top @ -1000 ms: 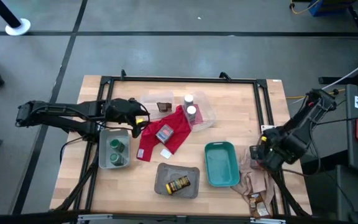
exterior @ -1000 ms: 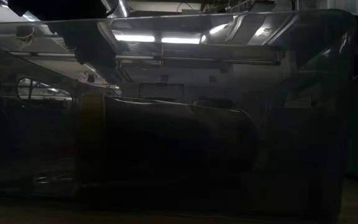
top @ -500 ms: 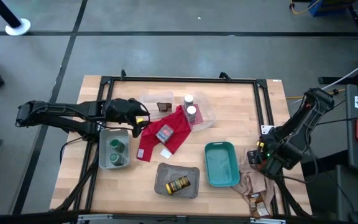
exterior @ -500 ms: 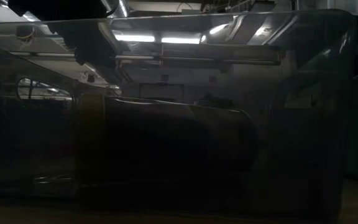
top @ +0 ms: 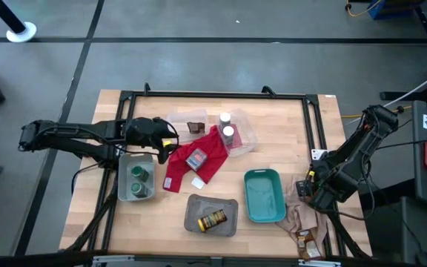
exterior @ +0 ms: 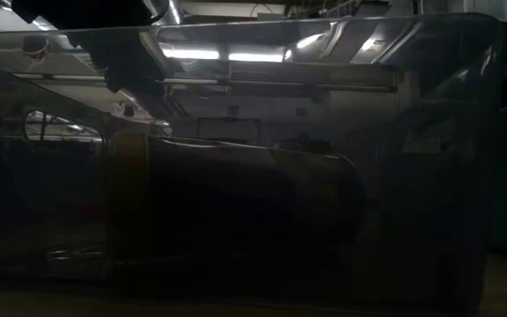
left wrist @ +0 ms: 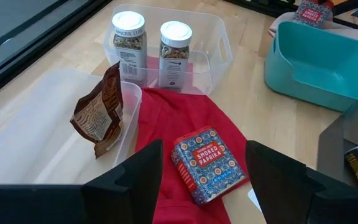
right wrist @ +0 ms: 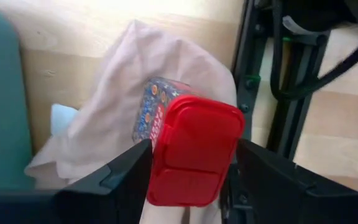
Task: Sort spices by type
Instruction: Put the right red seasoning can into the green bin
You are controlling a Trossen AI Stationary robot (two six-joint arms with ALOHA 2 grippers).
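My left gripper (left wrist: 204, 149) (top: 170, 146) is open and hovers short of a red paprika tin (left wrist: 210, 165) that lies flat on the red cloth (left wrist: 166, 118). A brown packet (left wrist: 98, 115) leans against a clear tray's wall. Two white-capped bottles (left wrist: 151, 43) stand in another clear tray. Green-lidded jars (top: 139, 178) sit in a grey tray, and the yellow-labelled jar (top: 213, 219) lies in a second grey tray. My right gripper (right wrist: 191, 146) (top: 306, 191) is over the beige cloth (right wrist: 104, 124), gripping a second red tin (right wrist: 191, 149). My right gripper pinches the red tin at its red lid end (right wrist: 166, 155) between the two fingers, coming from above and pointing down. The patterned body (right wrist: 151, 106) points away toward the beige cloth. Whether the tin's far end rests on the cloth, I cannot tell.
The teal tray (top: 264, 194) stands just left of the beige cloth. Another small packet (top: 306, 245) lies on the cloth's near end. The table's black frame rail (right wrist: 253, 74) runs close beside my right gripper. The low view is filled by a dark clear tray wall (exterior: 253, 176).
My right arm has shifted a little toward the table's near edge, over the beige cloth.
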